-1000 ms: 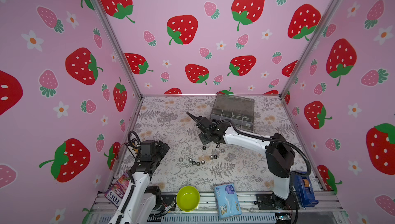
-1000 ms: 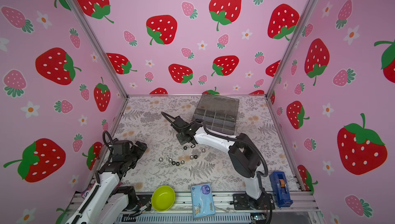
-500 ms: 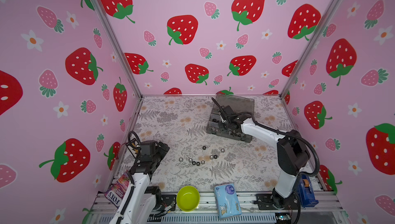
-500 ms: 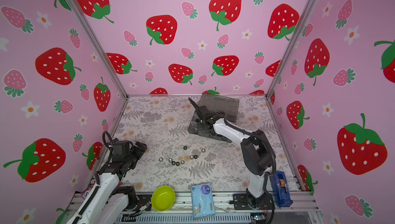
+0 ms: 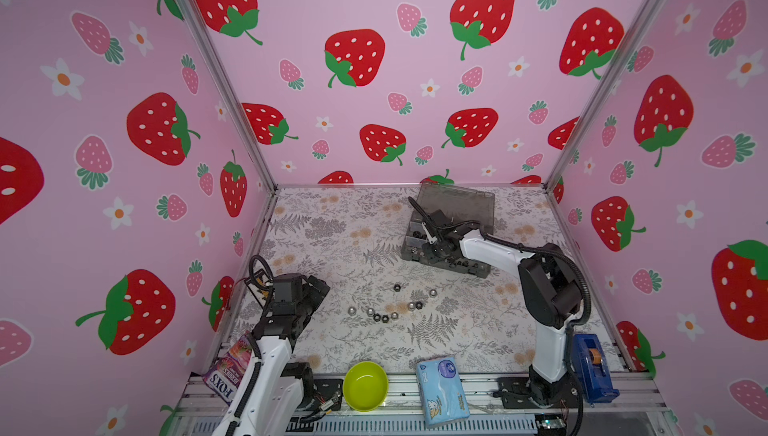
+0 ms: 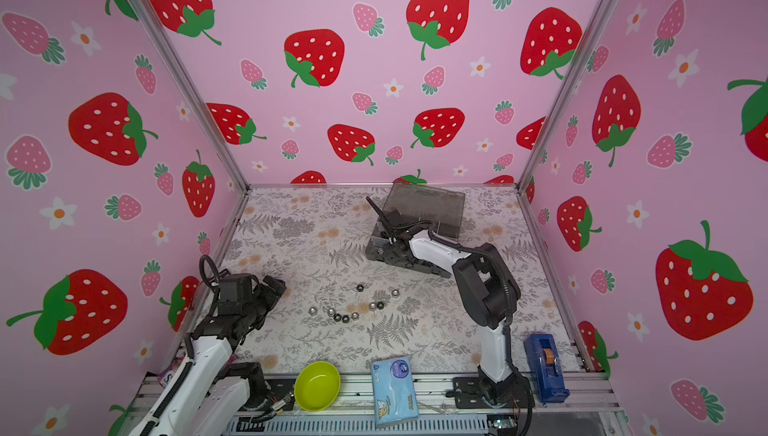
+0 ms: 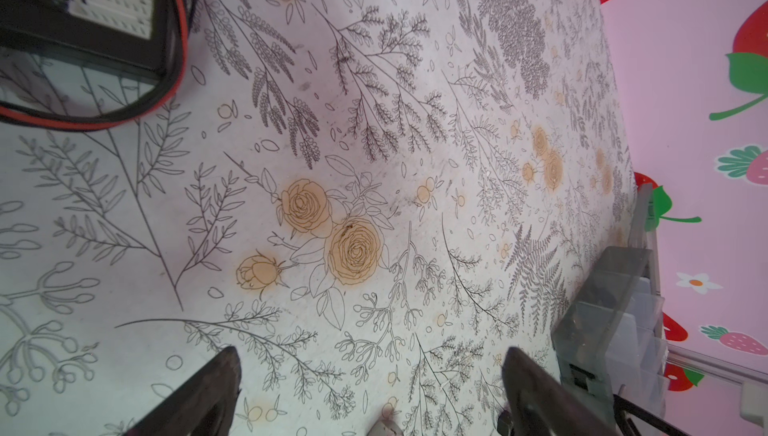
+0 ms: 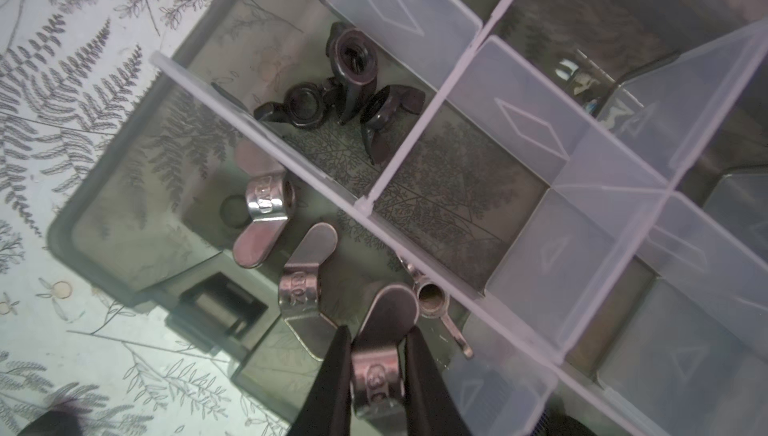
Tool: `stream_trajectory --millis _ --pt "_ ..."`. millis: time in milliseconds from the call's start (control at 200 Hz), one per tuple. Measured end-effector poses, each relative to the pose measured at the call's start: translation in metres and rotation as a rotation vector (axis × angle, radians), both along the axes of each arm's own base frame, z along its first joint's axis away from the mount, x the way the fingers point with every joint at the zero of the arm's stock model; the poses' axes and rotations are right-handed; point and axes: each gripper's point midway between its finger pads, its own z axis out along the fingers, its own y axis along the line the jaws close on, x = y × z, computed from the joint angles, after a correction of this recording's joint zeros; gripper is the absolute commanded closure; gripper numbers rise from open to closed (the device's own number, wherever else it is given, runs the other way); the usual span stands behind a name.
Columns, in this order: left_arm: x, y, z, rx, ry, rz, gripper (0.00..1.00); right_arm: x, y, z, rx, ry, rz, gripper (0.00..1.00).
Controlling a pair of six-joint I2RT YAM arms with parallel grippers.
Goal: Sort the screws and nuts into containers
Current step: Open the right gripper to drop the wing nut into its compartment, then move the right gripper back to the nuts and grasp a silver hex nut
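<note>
The right gripper hung over the corner compartment of the smoky-grey organizer box, its jaws pinching a silver wing nut by the barrel, one wing sticking up between them. Three more silver wing nuts lay in that same compartment, and a clump of black wing nuts sat in the one just across a clear divider. In both top views the right arm's wrist and its black cable covered much of the box's front row, so the contents there could not be read. The box's lid stood open behind it. On the table before the box, well apart from it, lay a loose arc of small nuts (some dark, some shiny). Further off on that side and to the left, the left gripper hovered over bare cloth with its jaws spread wide and nothing between them. Farthest from the box, along the front rail, sat a lime-green bowl, a blue tissue pack, a blue tape dispenser and a candy bag. The table wore a pale cloth printed with grey ferns and orange roses; pink strawberry walls closed it in on three sides.
</note>
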Motion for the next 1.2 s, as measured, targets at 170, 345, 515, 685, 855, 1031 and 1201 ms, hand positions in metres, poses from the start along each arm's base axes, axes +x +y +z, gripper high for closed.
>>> stream_trajectory --millis 170,345,515,685,855,1031,1201 --pt "0.0 0.0 -0.001 0.0 0.003 0.0 0.01 0.003 0.002 0.004 0.005 -0.011 0.005 0.59" --pt "0.0 0.0 -0.001 0.001 0.003 0.0 0.01 0.003 0.002 0.006 0.006 -0.013 0.004 0.57" --pt "0.0 0.0 -0.001 0.002 0.004 -0.002 0.01 0.002 0.0 0.03 0.036 -0.053 -0.005 0.5" --pt "-0.001 0.0 0.0 0.008 0.003 -0.006 0.01 -0.008 -0.011 0.072 0.101 -0.119 -0.033 0.47" --pt "-0.001 0.0 0.0 0.01 0.0 -0.008 0.01 -0.032 -0.023 0.085 0.127 -0.137 -0.06 0.43" --pt "-0.001 0.0 -0.002 0.014 0.01 -0.016 0.01 -0.071 -0.034 0.064 0.104 -0.08 -0.065 0.41" --pt "0.0 0.0 -0.002 0.014 0.008 -0.018 0.01 -0.109 -0.039 0.038 0.07 -0.003 -0.059 0.41"
